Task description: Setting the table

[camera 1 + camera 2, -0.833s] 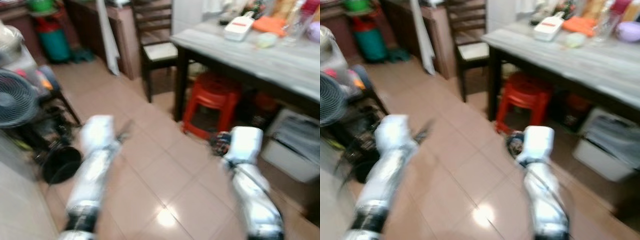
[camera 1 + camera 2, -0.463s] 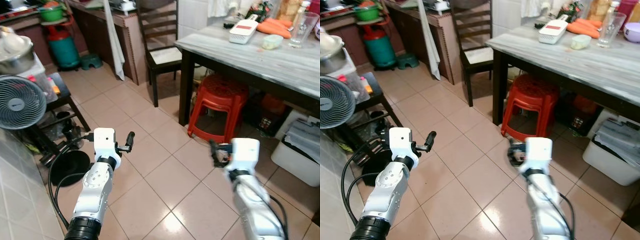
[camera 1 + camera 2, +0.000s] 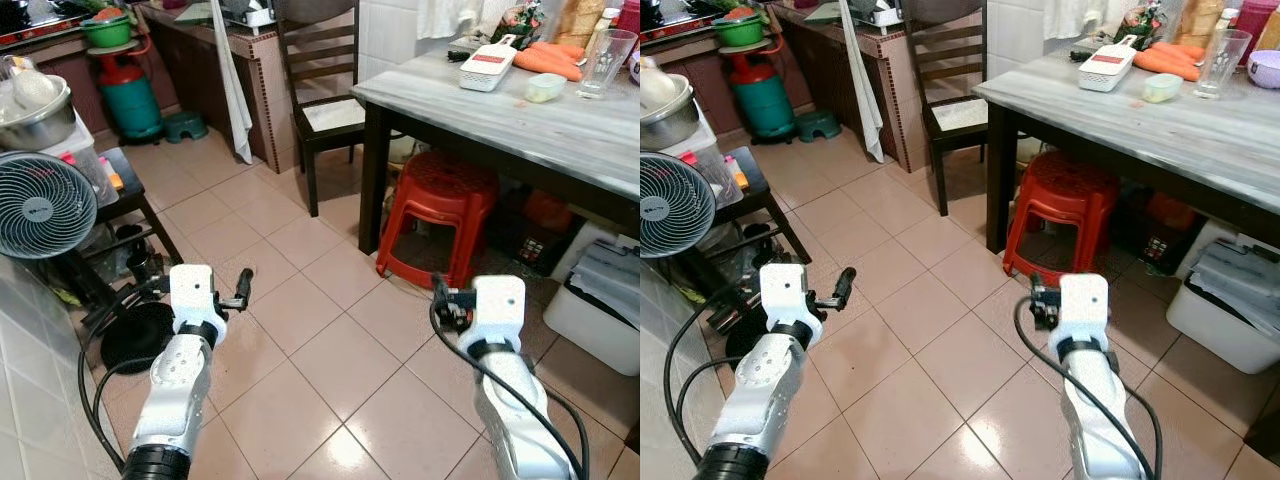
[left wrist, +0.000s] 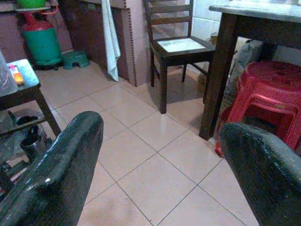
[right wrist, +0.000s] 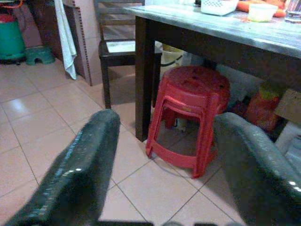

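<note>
Head pair: from the robot's head, facing forward and down over the tan tiled floor point(image 3: 330, 350), both arms low in the foreground.
Shared by eyes: the grey marble-topped counter point(image 3: 1160, 115) and stacked red plastic stools point(image 3: 437, 215), ahead of the right hand point(image 3: 440, 300).
Left wrist: at about counter height, looking along the left hand point(image 4: 155, 155), facing the dark wooden chair point(image 4: 176, 44).
Right wrist: at about counter height, nearer the stools, looking along the right hand point(image 5: 164, 155).

One table point(image 3: 560, 110), one dark chair point(image 3: 325, 105) and what looks like two stacked red stools point(image 3: 440, 215) are standing on the tiles. One fan point(image 3: 40, 205), one green gas cylinder point(image 3: 130, 90) and one glass point(image 3: 605, 60) are showing; at least two carrots point(image 3: 545, 60) are lying on the table.
</note>
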You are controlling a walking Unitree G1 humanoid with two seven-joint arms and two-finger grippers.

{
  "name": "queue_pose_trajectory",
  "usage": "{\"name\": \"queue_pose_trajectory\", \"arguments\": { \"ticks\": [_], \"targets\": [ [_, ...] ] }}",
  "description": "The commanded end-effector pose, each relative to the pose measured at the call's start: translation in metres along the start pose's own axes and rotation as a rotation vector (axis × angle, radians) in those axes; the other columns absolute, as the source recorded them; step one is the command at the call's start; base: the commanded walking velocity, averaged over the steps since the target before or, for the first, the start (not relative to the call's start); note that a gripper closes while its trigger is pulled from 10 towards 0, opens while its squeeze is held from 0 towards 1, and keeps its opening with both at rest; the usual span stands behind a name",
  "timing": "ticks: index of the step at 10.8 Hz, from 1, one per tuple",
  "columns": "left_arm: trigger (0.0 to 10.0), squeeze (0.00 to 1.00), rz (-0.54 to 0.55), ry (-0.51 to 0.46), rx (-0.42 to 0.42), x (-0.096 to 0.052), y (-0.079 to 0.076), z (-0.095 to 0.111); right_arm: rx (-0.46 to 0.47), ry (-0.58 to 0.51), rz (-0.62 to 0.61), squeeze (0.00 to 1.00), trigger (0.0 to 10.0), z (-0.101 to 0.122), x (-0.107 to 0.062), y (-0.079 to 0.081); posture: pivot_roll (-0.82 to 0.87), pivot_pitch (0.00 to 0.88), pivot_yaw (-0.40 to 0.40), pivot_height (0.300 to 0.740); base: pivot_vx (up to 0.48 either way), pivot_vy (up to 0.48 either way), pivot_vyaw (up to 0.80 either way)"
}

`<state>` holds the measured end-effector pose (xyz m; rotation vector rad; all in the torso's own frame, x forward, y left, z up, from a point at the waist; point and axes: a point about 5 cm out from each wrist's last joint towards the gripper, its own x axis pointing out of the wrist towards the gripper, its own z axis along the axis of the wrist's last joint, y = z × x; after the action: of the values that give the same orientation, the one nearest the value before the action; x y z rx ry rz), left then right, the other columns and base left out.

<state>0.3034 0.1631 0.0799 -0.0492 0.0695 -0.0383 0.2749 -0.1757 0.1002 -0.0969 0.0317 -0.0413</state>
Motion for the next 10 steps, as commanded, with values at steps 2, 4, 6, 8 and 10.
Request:
{"name": "queue_pose_trajectory", "arguments": {
  "ticks": [2, 4, 6, 8, 10],
  "targets": [
    [10.0, 0.0, 0.001, -0.009, -0.001, -0.0016, -0.0012, 0.0005, 0.019, -0.035, 0.009, 0.0, 0.0, 0.0076, 0.0006, 0.0025, -0.08, 0.0, 0.099, 0.74, 0.0, 0.0, 0.0],
    [10.0, 0.0, -0.004, -0.017, 0.006, -0.003, 0.0009, 0.0033, 0.035, -0.032, 0.003, 0.0, 0.0, 0.0086, -0.001, 0.0018, -0.08, 0.0, 0.1, 0.74, 0.0, 0.0, 0.0],
    [10.0, 1.0, -0.003, -0.01, 0.009, -0.0052, 0.0037, 0.004, 0.053, -0.018, -0.008, 1.0, 10.0, 0.0077, -0.0028, 0.0015, -0.08, 0.0, 0.101, 0.74, 0.0, 0.0, 0.0],
    [10.0, 1.0, 0.009, 0.0, 0.003, -0.0052, 0.0044, 0.0027, 0.042, -0.015, -0.003, 1.0, 10.0, 0.0079, -0.0041, 0.0022, -0.08, 0.0, 0.101, 0.74, 0.0, 0.0, 0.0],
    [0.0, 0.0, 0.032, -0.015, -0.017, -0.0047, 0.0041, 0.0033, 0.041, -0.008, -0.001, 0.0, 0.0, 0.0077, -0.0058, 0.0006, -0.08, 0.0, 0.101, 0.74, 0.0, 0.0, 0.0]
  ]
}}
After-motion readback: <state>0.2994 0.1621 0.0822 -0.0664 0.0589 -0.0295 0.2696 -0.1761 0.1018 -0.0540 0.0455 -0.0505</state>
